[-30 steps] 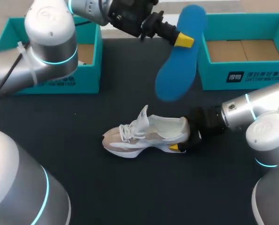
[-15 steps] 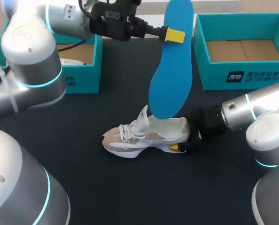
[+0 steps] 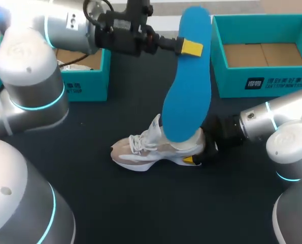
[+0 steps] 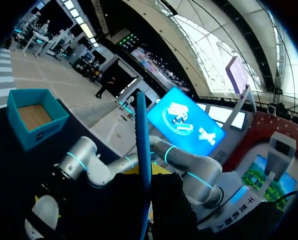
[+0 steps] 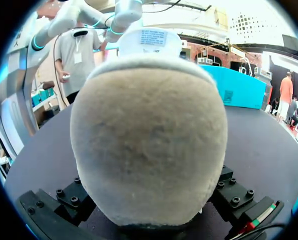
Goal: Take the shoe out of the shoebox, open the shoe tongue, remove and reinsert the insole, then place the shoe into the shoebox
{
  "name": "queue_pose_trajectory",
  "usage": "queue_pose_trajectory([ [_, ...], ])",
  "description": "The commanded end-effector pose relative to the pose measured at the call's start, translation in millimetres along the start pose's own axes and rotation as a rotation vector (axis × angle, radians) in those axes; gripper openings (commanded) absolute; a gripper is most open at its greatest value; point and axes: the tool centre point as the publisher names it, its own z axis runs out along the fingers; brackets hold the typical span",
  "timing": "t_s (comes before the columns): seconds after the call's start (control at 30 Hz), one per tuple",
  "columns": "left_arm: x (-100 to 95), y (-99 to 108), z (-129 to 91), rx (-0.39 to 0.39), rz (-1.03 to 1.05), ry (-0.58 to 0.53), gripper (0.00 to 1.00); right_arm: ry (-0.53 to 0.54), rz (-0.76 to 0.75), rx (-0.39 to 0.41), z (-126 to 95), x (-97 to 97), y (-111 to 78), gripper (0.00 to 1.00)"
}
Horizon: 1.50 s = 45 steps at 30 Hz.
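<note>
our left gripper (image 3: 191,47) pinches the blue insole (image 3: 186,96) near its upper end, fingers closed on it from both sides, and the insole hangs almost upright. its lower end meets the opening of the white shoe (image 3: 145,147), which stands on its sole on the dark table (image 3: 140,203), in front of the left shoebox (image 3: 85,86) and the right shoebox (image 3: 262,84). our right gripper (image 3: 197,155) clamps the shoe's heel, a finger on either side.

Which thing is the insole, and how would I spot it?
Start at the black table with two teal boxes at its far side. Above the white shoe in the middle, the left tool holds a long flat insole hanging by its upper end. It is the only bright blue thing; the boxes are teal, the shoe white.
</note>
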Motion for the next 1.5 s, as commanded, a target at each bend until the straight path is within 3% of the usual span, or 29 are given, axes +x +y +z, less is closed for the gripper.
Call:
queue_pose_trajectory([
  [0.03, 10.3, -13.6, -2.3, -0.059, 0.004, -0.031, 0.0, -0.001, 0.001, 0.004, 2.7, 0.9, -1.6, 0.0],
  [0.2, 30.6, -21.0, -3.1, -0.017, -0.008, -0.045, 0.0, -0.001, 0.001, 0.004, 2.7, 0.9, -1.6, 0.0],
  [0.43, 44.0, -20.0, -3.1, 0.089, -0.065, -0.019, 0.0, -0.001, 0.001, 0.004, 2.7, 0.9, -1.6, 0.0],
  [0.7, 59.4, -8.1, -1.4, 0.031, -0.108, 0.008, 0.0, -0.001, 0.001, 0.004, 2.7, 0.9, -1.6, 0.0],
  [0.9, 65.3, -2.7, -2.4, 0.036, -0.12, 0.011, 0.0, -0.001, 0.001, 0.004, 2.7, 0.9, -1.6, 0.0],
  [1.5, 65.3, -2.7, -2.4, 0.036, -0.12, 0.011, 0.0, -0.001, 0.001, 0.004, 2.7, 0.9, -1.6, 0.0],
])
